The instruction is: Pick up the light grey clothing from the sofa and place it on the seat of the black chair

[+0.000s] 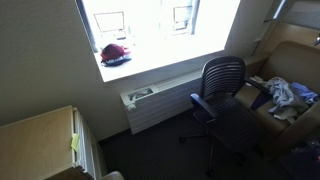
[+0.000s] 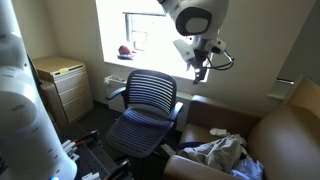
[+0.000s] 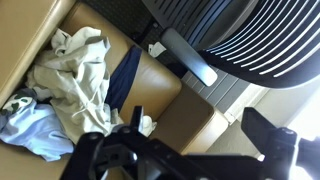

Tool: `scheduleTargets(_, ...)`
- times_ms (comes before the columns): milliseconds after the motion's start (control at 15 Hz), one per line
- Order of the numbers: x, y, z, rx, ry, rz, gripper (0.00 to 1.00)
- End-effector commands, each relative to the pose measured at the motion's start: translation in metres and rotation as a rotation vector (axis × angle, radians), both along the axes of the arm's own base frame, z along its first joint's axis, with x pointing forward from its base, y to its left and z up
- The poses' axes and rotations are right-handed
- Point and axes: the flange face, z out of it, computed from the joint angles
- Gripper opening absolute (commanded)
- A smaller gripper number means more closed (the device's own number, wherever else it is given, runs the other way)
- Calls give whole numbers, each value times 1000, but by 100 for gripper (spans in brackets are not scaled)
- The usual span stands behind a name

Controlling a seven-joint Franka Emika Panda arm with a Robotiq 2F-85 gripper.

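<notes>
The light grey clothing lies crumpled on the tan sofa, at the left of the wrist view. It also shows in both exterior views. The black mesh chair stands beside the sofa, and its seat is bare. Its backrest fills the wrist view's upper right. My gripper hangs high above the chair and sofa, open and empty.
A dark blue garment lies next to the grey clothing, with a bluish-white cloth below it. A red item sits on the windowsill. A wooden cabinet stands by the wall and a radiator runs under the window.
</notes>
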Motion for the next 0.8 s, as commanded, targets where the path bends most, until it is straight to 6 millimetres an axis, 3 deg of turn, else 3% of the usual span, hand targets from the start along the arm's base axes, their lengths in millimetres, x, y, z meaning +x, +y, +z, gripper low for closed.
scheduleTargets(0,13,5,-13,-30,-39,-94,100)
scheduleTargets(67,29,-4,-56,-70,-29,-156,100)
scheduleTargets(267,37,-48,-103,-139,-1,-306,100)
scheduleTargets(600,24,-124,-226,-252,107,-565,100)
scheduleTargets(667,17,-102,-190,-213,86,-497,100)
scheduleTargets(733,14,-111,-210,-230,105,-512,100)
